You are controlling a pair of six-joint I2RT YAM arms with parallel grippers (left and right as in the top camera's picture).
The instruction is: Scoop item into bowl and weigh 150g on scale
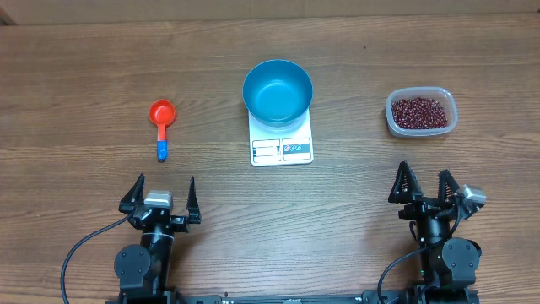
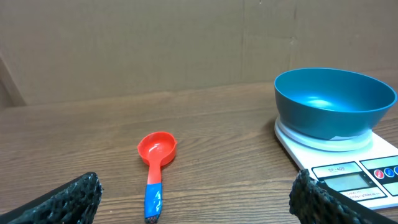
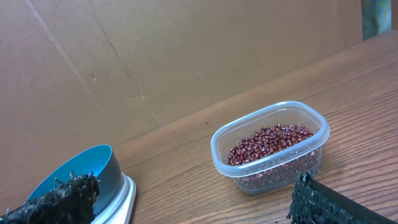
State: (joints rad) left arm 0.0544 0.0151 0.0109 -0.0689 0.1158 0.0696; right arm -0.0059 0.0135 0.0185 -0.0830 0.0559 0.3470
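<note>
An empty bright blue bowl stands on the white scale at the table's centre. Dark red-brown beans fill a clear plastic tub at the right. A red scoop with a blue handle end lies left of the scale. My left gripper is open near the front edge, in front of the scoop's handle and apart from it. At the front right my right gripper is open, short of the tub.
A brown cardboard wall stands along the table's far side. Black cables run from both arm bases at the front edge.
</note>
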